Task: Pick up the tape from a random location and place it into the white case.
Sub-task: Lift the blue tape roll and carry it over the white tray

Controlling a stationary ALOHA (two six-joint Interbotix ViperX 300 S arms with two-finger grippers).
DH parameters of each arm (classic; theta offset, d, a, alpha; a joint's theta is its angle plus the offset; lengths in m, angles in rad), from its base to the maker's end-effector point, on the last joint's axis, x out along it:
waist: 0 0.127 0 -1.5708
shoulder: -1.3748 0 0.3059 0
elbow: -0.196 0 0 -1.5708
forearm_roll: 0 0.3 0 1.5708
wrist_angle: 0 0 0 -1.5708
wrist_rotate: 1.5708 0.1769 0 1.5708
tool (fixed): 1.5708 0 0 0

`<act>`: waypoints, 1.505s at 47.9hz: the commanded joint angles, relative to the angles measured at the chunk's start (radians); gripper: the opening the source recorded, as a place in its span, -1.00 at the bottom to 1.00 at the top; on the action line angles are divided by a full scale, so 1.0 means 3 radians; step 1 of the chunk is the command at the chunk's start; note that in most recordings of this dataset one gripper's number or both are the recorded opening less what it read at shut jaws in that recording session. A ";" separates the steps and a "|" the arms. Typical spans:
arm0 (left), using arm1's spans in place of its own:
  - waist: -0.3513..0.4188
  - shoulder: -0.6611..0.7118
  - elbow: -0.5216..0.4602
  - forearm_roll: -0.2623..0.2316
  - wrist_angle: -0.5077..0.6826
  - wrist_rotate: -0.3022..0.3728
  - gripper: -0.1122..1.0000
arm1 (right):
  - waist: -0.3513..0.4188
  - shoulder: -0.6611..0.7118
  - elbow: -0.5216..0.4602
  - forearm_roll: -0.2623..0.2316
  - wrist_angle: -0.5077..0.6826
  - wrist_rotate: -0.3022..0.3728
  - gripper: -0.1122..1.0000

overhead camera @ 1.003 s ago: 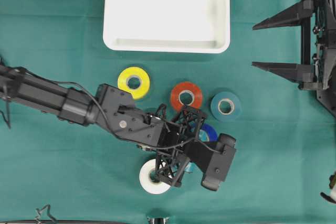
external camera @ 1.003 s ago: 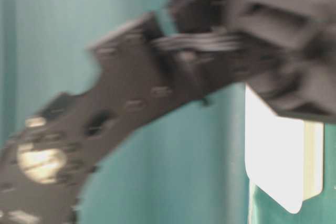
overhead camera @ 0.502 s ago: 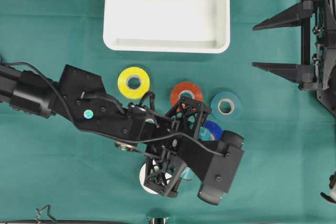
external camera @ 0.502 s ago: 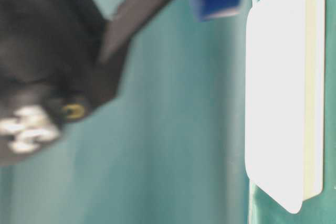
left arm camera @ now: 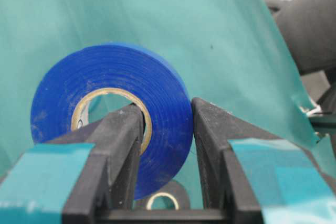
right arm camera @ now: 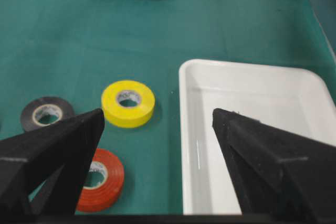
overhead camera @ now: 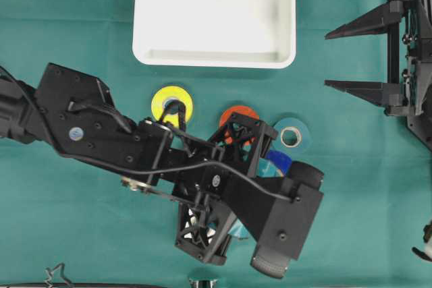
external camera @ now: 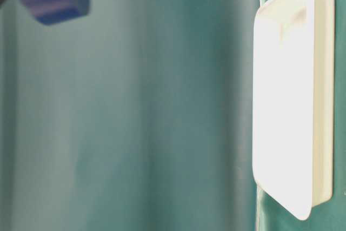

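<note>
left tool [left arm camera: 165,145] has lifted blue tape [left arm camera: 113,108] higher.

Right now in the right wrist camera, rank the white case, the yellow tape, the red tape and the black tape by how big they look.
1. white case, by far the largest.
2. yellow tape and red tape: similar; red is partly hidden by the right gripper, so unranked.
3. black tape, slightly smaller, though farther off.

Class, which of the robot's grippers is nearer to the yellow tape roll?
Left. The left gripper is clamped on the blue tape roll high above the table; the right gripper waits open, far off at the table edge.
</note>
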 commanded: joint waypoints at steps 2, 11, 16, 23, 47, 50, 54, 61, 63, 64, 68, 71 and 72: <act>-0.0010 -0.0159 -0.0082 0.0026 -0.0005 0.0005 -0.34 | -0.0005 0.0015 -0.0092 -0.0005 -0.0010 -0.0005 0.85; -0.0010 -0.0164 -0.0072 0.0026 -0.0005 0.0005 -0.34 | 0.0000 0.0015 -0.0092 0.0000 -0.0010 -0.0005 0.85; -0.0010 -0.0164 -0.0072 0.0020 0.0000 0.0000 -0.34 | -0.0005 0.0010 -0.0092 -0.0005 -0.0010 -0.0005 0.85; -0.0015 -0.0169 -0.0066 0.0020 0.0005 0.0000 -0.34 | -0.0005 0.0010 -0.0092 -0.0005 -0.0010 -0.0005 0.85; 0.0005 -0.0174 -0.0056 0.0026 0.0020 0.0000 -0.34 | -0.0005 0.0015 -0.0092 -0.0005 0.0000 -0.0010 0.85; 0.0036 -0.0179 -0.0036 0.0020 0.0020 0.0000 -0.35 | 0.0000 0.0015 -0.0087 -0.0005 0.0010 -0.0010 0.85; 0.0112 -0.0205 0.0010 0.0020 0.0010 0.0005 -0.35 | -0.0005 0.0020 -0.0087 -0.0026 0.0005 -0.0010 0.85; 0.0322 -0.0251 0.0143 0.0026 -0.0031 0.0005 -0.34 | -0.0005 0.0020 -0.0092 -0.0036 0.0005 -0.0010 0.85; 0.0409 -0.0271 0.0220 0.0020 -0.0056 0.0005 -0.35 | 0.0000 0.0020 -0.0092 -0.0031 0.0005 -0.0010 0.85; 0.0445 -0.0286 0.0251 0.0020 -0.0061 0.0005 -0.35 | -0.0005 0.0026 -0.0087 -0.0031 0.0010 -0.0010 0.85; 0.0598 -0.0327 0.0368 0.0020 -0.0107 0.0005 -0.34 | -0.0005 0.0026 -0.0087 -0.0036 0.0010 -0.0010 0.85; 0.0716 -0.0353 0.0465 0.0020 -0.0148 0.0005 -0.34 | -0.0005 0.0026 -0.0087 -0.0031 0.0010 -0.0010 0.85; 0.0772 -0.0368 0.0506 0.0020 -0.0164 0.0005 -0.35 | -0.0005 0.0026 -0.0087 -0.0031 0.0010 -0.0005 0.85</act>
